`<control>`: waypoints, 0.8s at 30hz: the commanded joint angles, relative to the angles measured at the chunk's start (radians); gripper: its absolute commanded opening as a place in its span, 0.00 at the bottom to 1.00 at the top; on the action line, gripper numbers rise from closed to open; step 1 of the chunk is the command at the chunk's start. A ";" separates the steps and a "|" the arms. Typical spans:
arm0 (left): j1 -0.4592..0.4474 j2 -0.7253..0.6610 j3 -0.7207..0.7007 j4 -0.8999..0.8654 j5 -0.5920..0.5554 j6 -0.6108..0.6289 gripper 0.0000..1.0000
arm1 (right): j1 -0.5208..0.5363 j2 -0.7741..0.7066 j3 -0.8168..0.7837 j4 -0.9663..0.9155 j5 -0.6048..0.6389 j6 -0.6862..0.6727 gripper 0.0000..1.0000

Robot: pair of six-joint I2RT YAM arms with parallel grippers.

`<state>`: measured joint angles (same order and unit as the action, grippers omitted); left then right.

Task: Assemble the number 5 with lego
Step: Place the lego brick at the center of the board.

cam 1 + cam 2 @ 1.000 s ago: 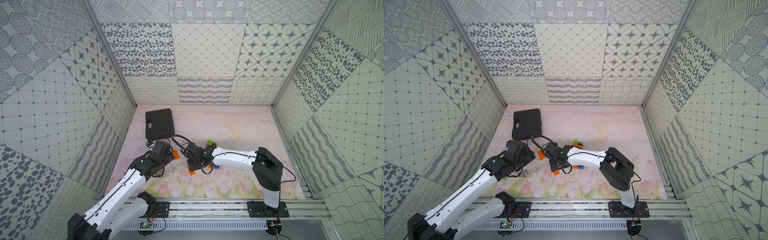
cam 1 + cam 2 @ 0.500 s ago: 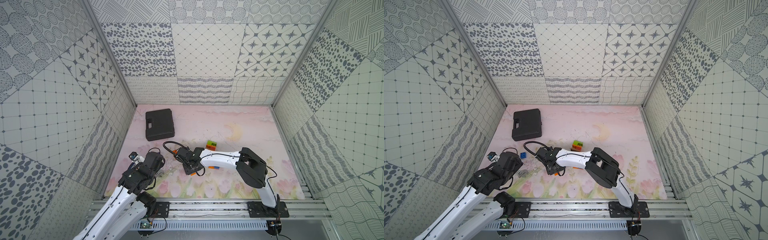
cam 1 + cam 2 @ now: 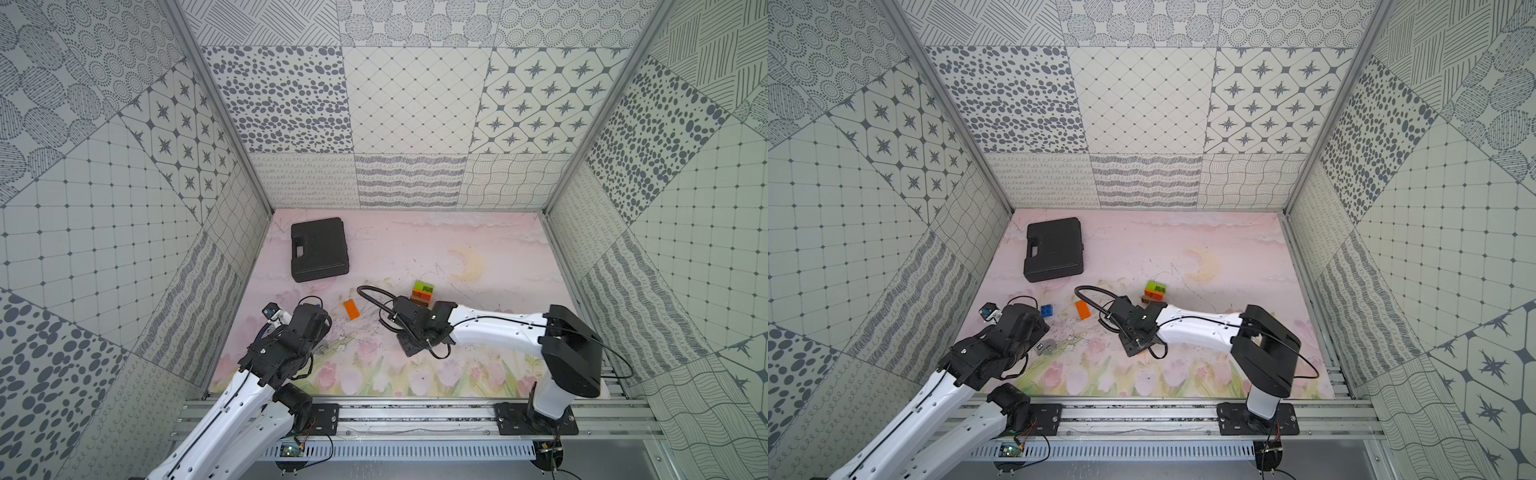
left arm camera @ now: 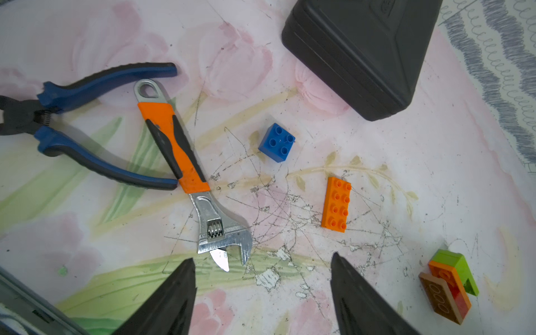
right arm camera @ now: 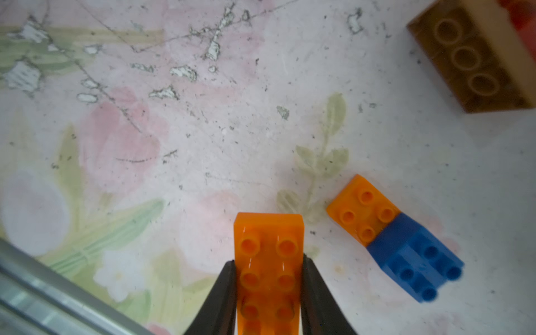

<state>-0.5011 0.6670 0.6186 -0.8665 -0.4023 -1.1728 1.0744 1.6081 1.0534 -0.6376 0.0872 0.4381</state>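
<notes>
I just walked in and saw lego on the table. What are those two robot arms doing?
They're putting together a number 5. The right gripper is pinching an orange brick. The left gripper is open and empty, hovering near a wrench. Other pieces lie about: a blue square, a loose orange brick, an orange-and-blue pair and a small stack. No 5 shows yet.

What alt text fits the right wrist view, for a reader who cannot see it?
The right gripper is shut on an orange oblong studded plastic brick over a worn floral mat. Nearby lies an orange studded brick joined to a blue one; a brown oblong brick shows its hollow underside farther off.
</notes>
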 commanded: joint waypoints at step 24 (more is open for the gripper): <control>0.013 0.283 0.040 0.168 0.257 0.106 0.86 | -0.078 0.092 -0.032 -0.075 -0.177 -1.008 0.22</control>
<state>-0.4953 0.9482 0.6521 -0.6754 -0.1383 -1.0554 1.0042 1.6772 1.0302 -0.7444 -0.0692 -0.4858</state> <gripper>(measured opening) 0.854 0.343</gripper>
